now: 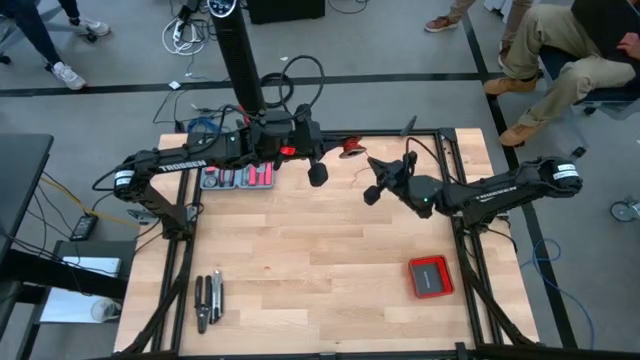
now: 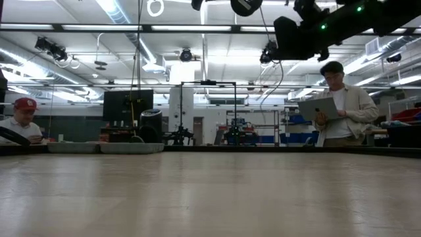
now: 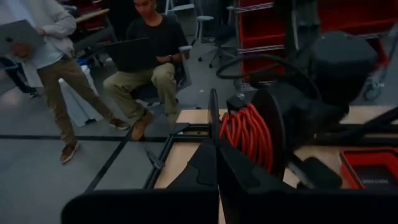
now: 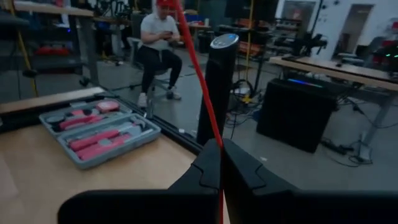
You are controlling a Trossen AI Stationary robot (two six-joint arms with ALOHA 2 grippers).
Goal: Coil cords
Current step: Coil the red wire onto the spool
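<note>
Up at the far edge of the table (image 1: 300, 250), both my arms are lifted off the wood and nearly meeting mid-span. L gripper (image 1: 317, 172) hangs just inboard of the grey tool tray (image 1: 236, 179); its wrist cam has the fingers (image 3: 208, 165) pressed together w/ no gap showing, and right past them sits the red wire (image 3: 249, 134), wound thick on a black spool (image 3: 273, 134). From overhead that same red coil (image 1: 350, 147) shows small at the far rail, btwn the two arms. R gripper (image 1: 374, 192) points toward it from the other side, and its cam shows the fingers (image 4: 205, 168) closed tight, pinching a taut strand of the wire (image 4: 198, 74) that runs straight up and away from the tips. Same cam catches the tray w/ red-handled tools (image 4: 99, 132) on the tabletop. Near side: flat red box (image 1: 430, 276) to my right, dark pliers (image 1: 208, 298) to my left, both well apart from the arms. Low cam only gets arm undersides up top, bare wood below. People around the room: one standing w/ a laptop (image 2: 342, 105), one seated in a red cap (image 2: 23, 118).
</note>
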